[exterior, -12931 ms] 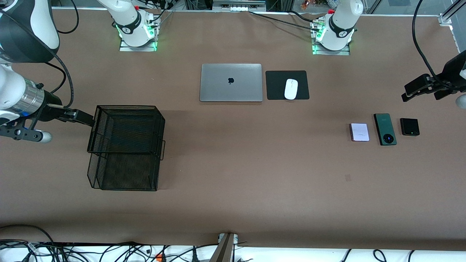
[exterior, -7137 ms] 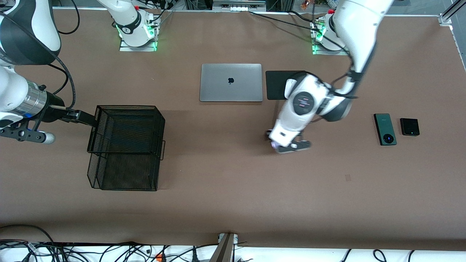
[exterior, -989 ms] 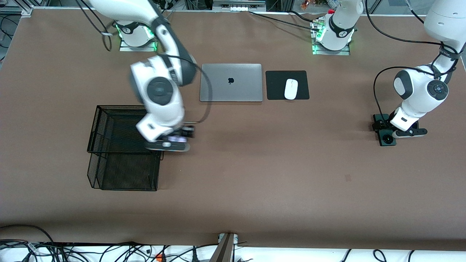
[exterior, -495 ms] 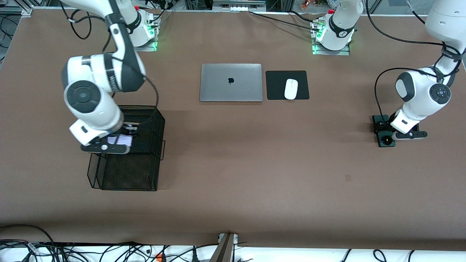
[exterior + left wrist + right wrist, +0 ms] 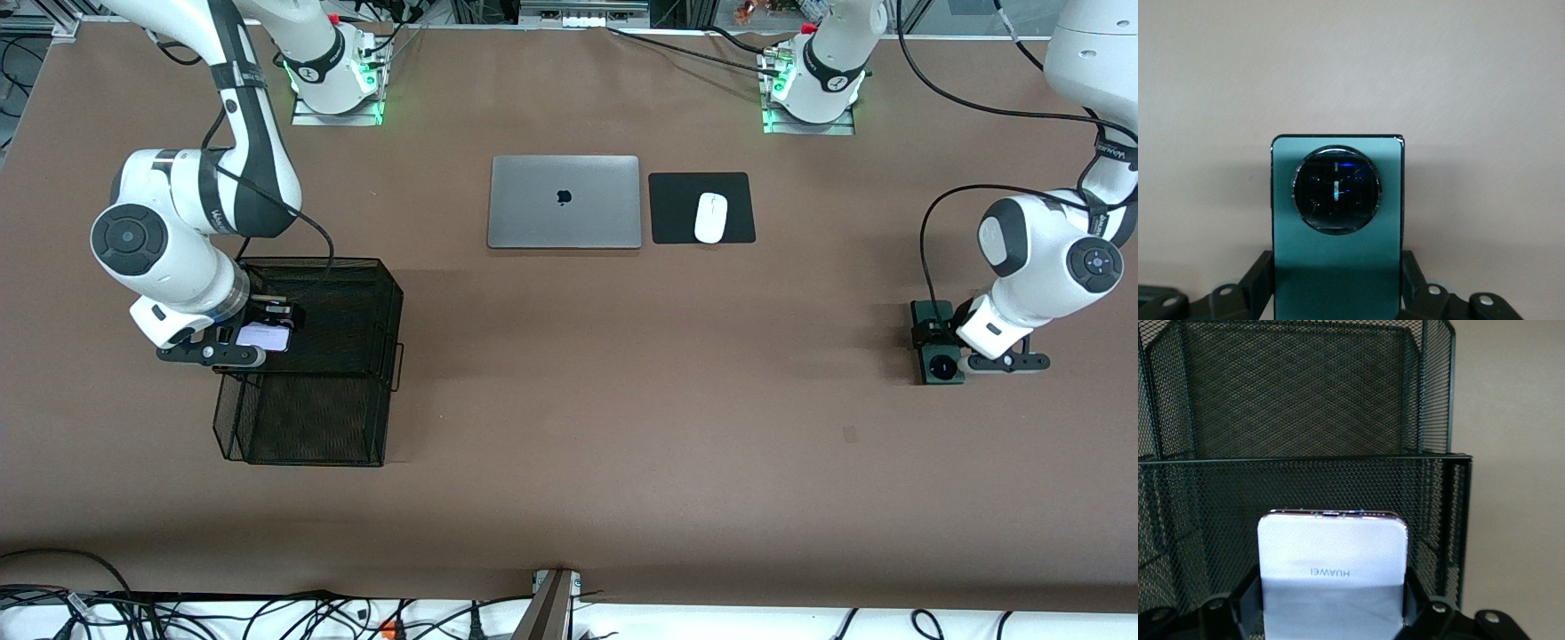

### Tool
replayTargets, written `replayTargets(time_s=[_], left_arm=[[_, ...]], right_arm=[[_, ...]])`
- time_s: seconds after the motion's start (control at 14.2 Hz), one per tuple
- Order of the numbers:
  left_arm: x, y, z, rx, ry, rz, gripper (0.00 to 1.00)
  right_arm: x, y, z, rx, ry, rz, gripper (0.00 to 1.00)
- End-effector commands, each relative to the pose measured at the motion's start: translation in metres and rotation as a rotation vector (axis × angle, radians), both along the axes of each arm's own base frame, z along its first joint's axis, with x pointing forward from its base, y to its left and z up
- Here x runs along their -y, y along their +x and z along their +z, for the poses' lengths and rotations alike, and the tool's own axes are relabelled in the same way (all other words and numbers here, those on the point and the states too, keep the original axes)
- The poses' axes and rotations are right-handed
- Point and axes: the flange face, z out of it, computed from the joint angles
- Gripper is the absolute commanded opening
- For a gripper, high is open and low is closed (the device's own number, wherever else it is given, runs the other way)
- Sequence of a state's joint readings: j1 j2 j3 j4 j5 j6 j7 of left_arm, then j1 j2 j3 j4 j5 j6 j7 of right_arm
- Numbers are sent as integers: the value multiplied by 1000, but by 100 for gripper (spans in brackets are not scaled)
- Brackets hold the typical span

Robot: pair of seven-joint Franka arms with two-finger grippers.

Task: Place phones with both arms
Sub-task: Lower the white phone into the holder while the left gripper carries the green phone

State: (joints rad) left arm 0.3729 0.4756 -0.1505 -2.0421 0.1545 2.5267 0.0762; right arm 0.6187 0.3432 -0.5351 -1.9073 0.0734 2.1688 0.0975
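The mesh basket (image 5: 307,418) stood nearest the front camera, toward the right arm's end of the table. The right gripper (image 5: 267,333) hung over the basket's upper tier, clamped on the side edges of the white-pink phone (image 5: 263,336), held flat, presumably for a level release. The tier's wire walls (image 5: 1298,400) bounded the drop zone closely.

Toward the left arm's end, the left gripper (image 5: 944,342) was clamped on the side edges of the dark green phone (image 5: 941,364), camera ring up, low over bare table. This grip suited a flat lift. Open tabletop lay between both arms. The black phone was not visible.

Farthest from the front camera lay the laptop (image 5: 564,202) and the mouse (image 5: 710,217).
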Motion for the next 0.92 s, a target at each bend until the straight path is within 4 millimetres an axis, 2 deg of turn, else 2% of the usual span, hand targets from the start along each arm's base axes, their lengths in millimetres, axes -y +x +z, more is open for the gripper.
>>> replayTargets(time_s=[0.0,0.21,0.35,0.57,0.85], left_arm=[[63,34,-1,8,-13,22,0],[153,54,-8,21,-28,52,0],[215,57,-11,27,-38,84,0],[324,49,-6,45,-58,161,0],[455,35,1,45,-76,214,0]], right_arm=[[11,-10,-3,22,62,10,0],[30,-10,-10,1,106,30,0],[36,-10,-13,-7,106,22,0],[35,-11,-15,-8,131,0,0],[35,-11,-15,-9,148,-12,2]])
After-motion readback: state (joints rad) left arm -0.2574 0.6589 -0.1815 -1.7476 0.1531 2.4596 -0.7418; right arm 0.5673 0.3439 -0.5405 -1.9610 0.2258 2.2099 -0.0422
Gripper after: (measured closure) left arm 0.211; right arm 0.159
